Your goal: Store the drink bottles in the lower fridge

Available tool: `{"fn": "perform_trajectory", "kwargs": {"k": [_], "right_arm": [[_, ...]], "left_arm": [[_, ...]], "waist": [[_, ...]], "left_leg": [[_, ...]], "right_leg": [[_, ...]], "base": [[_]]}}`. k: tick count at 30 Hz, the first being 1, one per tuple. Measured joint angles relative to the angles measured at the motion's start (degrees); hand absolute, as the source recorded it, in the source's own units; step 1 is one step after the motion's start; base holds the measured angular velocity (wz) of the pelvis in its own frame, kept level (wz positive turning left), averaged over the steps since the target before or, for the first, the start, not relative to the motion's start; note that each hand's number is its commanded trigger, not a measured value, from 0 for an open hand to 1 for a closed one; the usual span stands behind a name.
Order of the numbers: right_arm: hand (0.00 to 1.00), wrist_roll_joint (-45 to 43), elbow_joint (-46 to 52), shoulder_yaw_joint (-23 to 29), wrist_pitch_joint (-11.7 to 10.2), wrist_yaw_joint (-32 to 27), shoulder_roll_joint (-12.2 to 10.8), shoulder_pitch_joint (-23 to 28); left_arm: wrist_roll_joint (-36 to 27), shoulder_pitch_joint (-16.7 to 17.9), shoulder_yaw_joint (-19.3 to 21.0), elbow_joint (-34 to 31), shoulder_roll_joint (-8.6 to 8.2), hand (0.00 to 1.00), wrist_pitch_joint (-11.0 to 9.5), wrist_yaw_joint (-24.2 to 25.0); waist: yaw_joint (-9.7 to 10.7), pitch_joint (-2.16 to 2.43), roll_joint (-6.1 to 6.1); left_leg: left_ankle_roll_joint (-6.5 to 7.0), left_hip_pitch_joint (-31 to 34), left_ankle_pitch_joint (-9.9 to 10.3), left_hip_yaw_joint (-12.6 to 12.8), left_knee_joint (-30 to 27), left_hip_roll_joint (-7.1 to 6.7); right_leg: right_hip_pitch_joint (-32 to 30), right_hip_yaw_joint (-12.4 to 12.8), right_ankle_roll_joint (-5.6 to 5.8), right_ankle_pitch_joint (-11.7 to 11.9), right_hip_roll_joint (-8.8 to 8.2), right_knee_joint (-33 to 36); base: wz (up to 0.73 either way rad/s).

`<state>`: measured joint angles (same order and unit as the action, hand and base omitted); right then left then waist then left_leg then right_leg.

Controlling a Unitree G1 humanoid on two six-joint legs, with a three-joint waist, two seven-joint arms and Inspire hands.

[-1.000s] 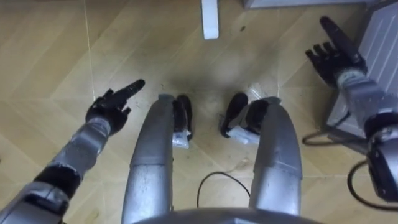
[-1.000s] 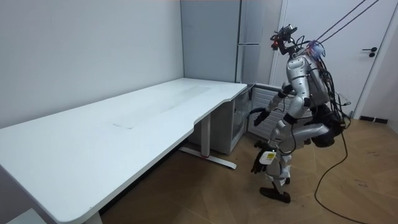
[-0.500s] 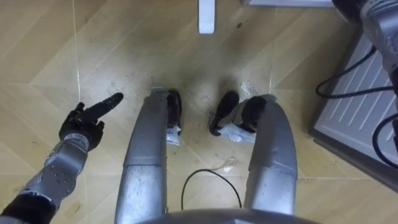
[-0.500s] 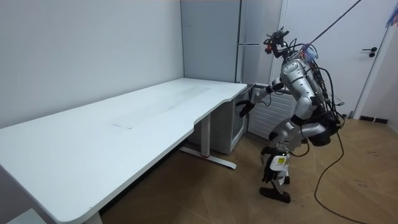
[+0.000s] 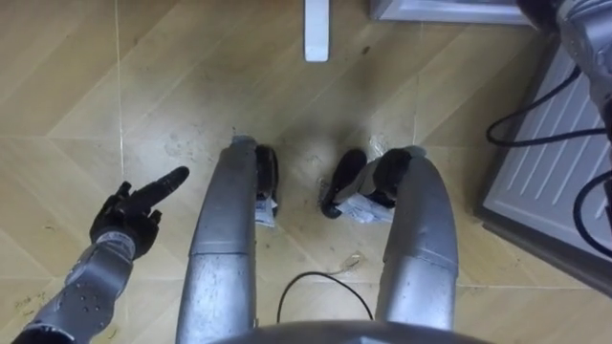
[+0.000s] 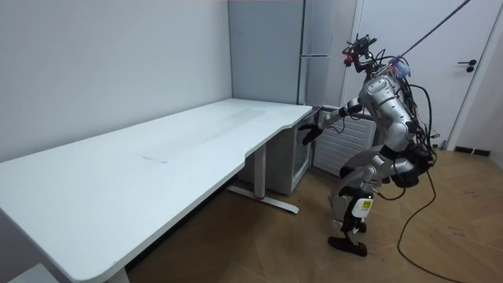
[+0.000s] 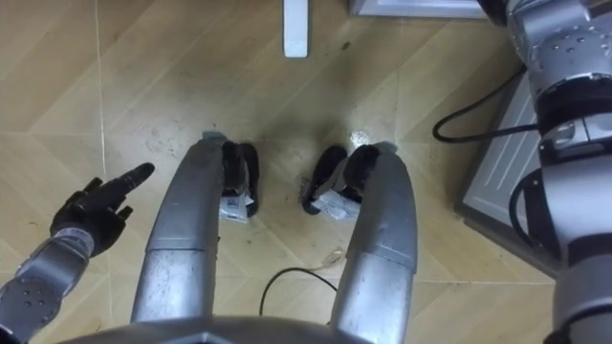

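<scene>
We keep our right hand (image 6: 308,134) by the lower fridge door (image 6: 355,140), its fingers unclear; our left hand (image 5: 132,208) stays open and empty

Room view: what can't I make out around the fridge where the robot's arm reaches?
Lower fridge inside: room view, dark and small, partly behind the desk.
Right hand: room view, too small to read; eye views, cut off by the top edge.
Fridge door: left eye view, cut off by the right edge.
</scene>
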<state>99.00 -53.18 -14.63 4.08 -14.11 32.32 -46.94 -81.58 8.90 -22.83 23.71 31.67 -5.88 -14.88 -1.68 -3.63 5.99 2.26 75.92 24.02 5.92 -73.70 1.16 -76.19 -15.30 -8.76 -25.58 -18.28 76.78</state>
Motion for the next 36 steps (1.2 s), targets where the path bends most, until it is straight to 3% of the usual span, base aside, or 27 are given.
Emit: {"fn": "perform_trajectory", "kwargs": {"k": [3, 7, 12, 18, 26, 32, 36], "right_arm": [[0.0, 0.39, 0.01, 0.0, -0.34, -1.29, 0.02, 0.0], [0.0, 2.02, -0.03, 0.03, -1.04, -2.77, 0.59, 0.01], [0.0, 1.61, -3.74, 0.02, -0.92, -2.44, 0.91, 0.1], [0.0, -0.43, -8.78, 0.01, -0.56, 1.42, 0.92, 0.19], [0.0, -1.47, -14.21, 0.83, 0.6, 10.38, 0.96, 3.98], [0.0, -2.66, -18.11, 3.06, 1.72, 18.56, 0.93, 10.17], [0.0, -4.12, -18.11, 5.21, 1.73, 24.13, -1.01, 18.44]], "left_arm": [[0.02, 2.43, 0.04, -2.33, 0.15, 0.0, -0.44, 0.11], [0.18, 2.9, 0.15, -2.36, 0.09, 0.0, -0.46, 0.35], [1.43, 2.42, 0.21, -1.81, -0.12, 0.0, -0.46, 1.91], [1.52, -0.48, 0.27, 0.26, -0.33, 0.0, -0.15, 4.96], [5.3, -2.42, 2.26, 4.35, -2.03, 0.0, 2.71, 8.92], [8.21, -5.06, 2.51, 12.56, -2.91, 0.0, 5.07, 13.64], [14.01, -5.56, 4.5, 21.61, -5.43, 0.0, 6.3, 17.72]], "waist": [[-0.7, 0.02, -0.04], [-2.27, 0.03, -0.26], [-3.62, 0.03, -3.38], [-5.47, 0.06, -5.61], [-6.71, 0.03, -5.84], [-8.15, 0.03, -5.89], [-8.29, 0.12, -5.89]], "left_leg": [[-0.18, -2.26, 0.38, -0.2, 0.25, 0.03], [-0.36, -5.82, 0.63, -0.43, 1.76, -0.51], [-0.91, -10.44, -0.53, -1.47, 5.98, -0.99], [-0.95, -15.33, -2.62, -1.29, 12.4, -0.92], [-0.6, -20.45, -4.3, -2.02, 18.32, -0.95], [-0.65, -27.19, -4.67, -3.01, 23.81, -0.6], [-0.33, -34.78, -5.0, -3.0, 29.35, -0.52]], "right_leg": [[2.3, -0.04, 0.33, -0.52, 0.2, -0.25], [5.88, -0.25, 0.57, -0.82, 0.41, -1.51], [11.45, -2.17, 0.88, 0.04, 0.45, -5.88], [16.24, -3.0, 0.97, 2.6, 1.6, -12.25], [22.22, -4.96, 1.61, 4.04, 2.57, -18.5], [29.72, -6.15, 3.27, 5.34, 4.66, -25.42], [37.43, -6.5, 5.01, 6.43, 6.14, -31.69]], "base": [[-0.02], [0.0], [0.07], [-0.02], [0.05], [-0.01], [-0.03]]}}
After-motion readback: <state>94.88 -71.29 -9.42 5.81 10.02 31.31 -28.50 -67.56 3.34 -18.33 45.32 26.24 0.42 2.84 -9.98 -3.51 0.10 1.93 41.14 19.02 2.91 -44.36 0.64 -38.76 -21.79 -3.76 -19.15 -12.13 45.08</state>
